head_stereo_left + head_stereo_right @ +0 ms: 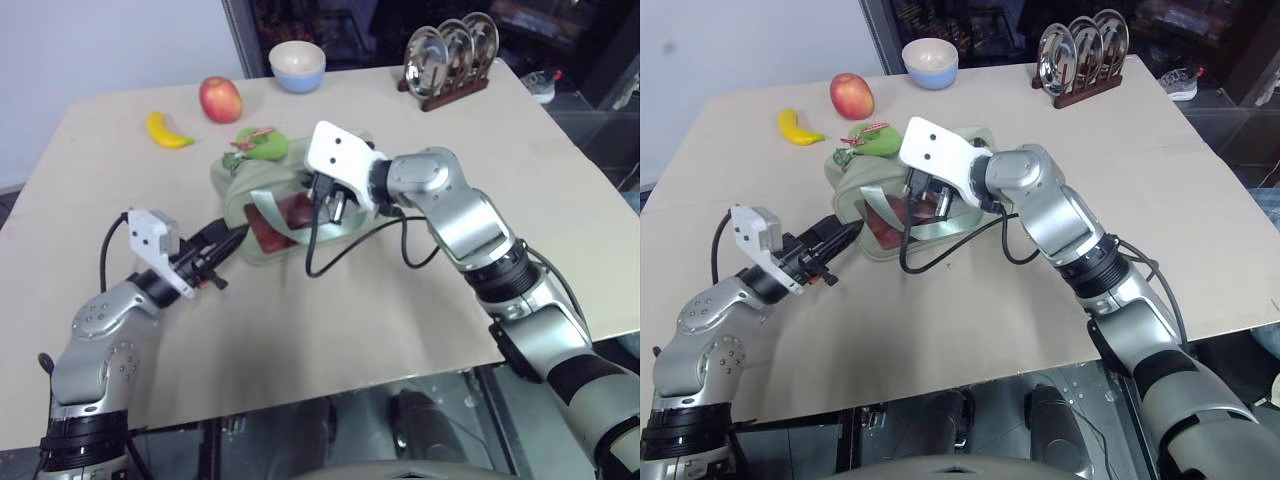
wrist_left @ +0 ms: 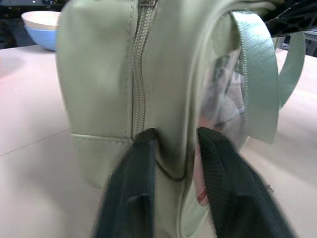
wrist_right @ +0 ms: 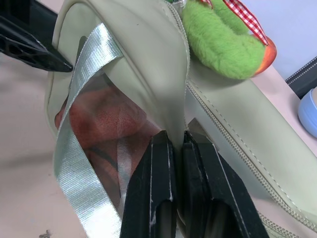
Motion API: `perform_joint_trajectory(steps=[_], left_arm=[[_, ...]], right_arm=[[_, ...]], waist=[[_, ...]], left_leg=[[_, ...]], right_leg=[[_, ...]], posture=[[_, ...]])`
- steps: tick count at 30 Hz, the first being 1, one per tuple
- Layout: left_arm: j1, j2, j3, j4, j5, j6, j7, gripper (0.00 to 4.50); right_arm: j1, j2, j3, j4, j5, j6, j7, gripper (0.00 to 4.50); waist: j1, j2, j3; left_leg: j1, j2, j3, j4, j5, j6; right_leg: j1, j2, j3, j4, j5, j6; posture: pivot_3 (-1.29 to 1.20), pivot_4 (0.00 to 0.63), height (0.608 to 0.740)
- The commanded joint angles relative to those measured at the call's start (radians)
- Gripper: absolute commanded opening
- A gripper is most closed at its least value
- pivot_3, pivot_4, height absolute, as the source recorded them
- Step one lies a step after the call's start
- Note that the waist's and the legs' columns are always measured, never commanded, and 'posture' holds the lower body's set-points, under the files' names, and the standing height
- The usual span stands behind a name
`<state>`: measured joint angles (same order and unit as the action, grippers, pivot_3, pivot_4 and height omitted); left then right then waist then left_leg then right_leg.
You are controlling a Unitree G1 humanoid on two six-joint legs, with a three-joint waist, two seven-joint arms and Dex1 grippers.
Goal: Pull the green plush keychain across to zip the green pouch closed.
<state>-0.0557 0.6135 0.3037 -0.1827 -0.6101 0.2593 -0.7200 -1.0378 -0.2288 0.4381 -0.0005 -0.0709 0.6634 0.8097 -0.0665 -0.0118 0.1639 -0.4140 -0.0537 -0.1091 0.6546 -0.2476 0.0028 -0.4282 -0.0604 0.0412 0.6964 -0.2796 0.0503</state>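
Tabletop (image 1: 330,330), beige, is set against a pale wall at eleven o'clock and dark shelving at one o'clock. Catalogued on it: banana (image 1: 167,131), apple (image 1: 220,98), blue-and-white bowl (image 1: 297,66), and plate rack (image 1: 450,58) at one o'clock. The green pouch (image 1: 262,215) is placed centrally, the green plush keychain (image 1: 261,146) resting on its far end at twelve o'clock. The left gripper (image 1: 232,238) is extended level from eight o'clock, its fingers (image 2: 131,193) closing on the pouch's near corner. The right gripper (image 1: 330,207) is angled in from three o'clock, its fingers (image 3: 161,193) clamped on the pouch's rim seam.
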Motion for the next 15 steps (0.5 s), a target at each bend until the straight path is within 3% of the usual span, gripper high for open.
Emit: perform_joint_trajectory(steps=[1,3,9,15], left_arm=[[0.000,0.000,0.016,-0.017,0.023,-0.030,-0.006,0.00],[-0.002,-0.002,0.014,-0.015,0.039,-0.041,-0.009,0.00],[-0.020,-0.015,0.009,0.000,0.064,-0.059,-0.009,0.00],[-0.023,-0.030,0.007,0.009,0.081,-0.068,-0.014,0.00]], right_arm=[[-0.006,-0.025,-0.024,-0.072,0.009,-0.052,0.012,1.73],[-0.002,-0.044,-0.050,-0.121,0.029,-0.070,0.026,2.52],[-0.075,-0.066,-0.137,-0.186,0.090,-0.078,0.028,2.52],[-0.141,-0.035,-0.029,-0.007,-0.030,-0.270,-0.027,2.52]], waist=[[0.001,0.000,0.000],[0.001,0.000,0.000],[0.001,0.000,0.000],[0.000,0.000,0.000]], left_leg=[[0.000,0.000,0.000,0.000,0.000,0.000],[0.000,0.000,0.000,0.000,0.000,0.000],[0.000,0.000,0.000,0.000,0.000,0.000],[0.000,0.000,0.000,0.000,0.000,0.000]], right_leg=[[0.000,0.000,0.000,0.000,0.000,0.000],[0.000,0.000,0.000,0.000,0.000,0.000],[0.000,0.000,0.000,0.000,0.000,0.000],[0.000,0.000,0.000,0.000,0.000,0.000]], posture=[[0.00,0.150,0.740],[0.00,0.150,0.740],[0.00,0.150,0.740],[0.00,0.150,0.740]])
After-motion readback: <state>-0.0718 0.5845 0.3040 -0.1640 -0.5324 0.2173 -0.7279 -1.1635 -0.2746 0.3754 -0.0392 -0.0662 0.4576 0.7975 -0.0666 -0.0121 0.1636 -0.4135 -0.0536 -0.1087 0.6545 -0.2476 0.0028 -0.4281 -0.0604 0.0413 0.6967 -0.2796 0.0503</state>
